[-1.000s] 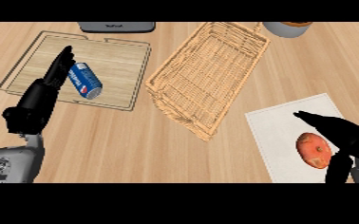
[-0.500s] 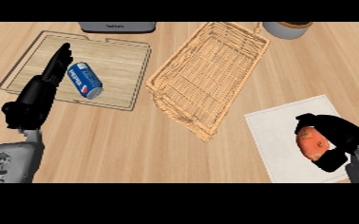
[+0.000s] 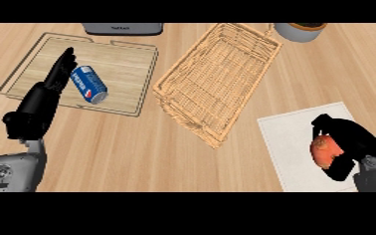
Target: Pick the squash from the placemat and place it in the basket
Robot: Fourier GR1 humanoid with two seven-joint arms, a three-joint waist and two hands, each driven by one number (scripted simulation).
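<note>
While the left hand (image 3: 40, 104) rests open, the right hand (image 3: 343, 147) curls round the squash (image 3: 324, 150); it looks rigid, rounded, probably slippery, best cupped across its middle.

A light wooden bench (image 3: 132, 144) with fine grain fills the whole view, evenly lit, with soft shadows under the things on it.

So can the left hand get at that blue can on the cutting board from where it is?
Probably yes. The left hand is open with straight fingers right beside the blue can, which lies on its side on the cutting board. Nothing stands between them.
</note>
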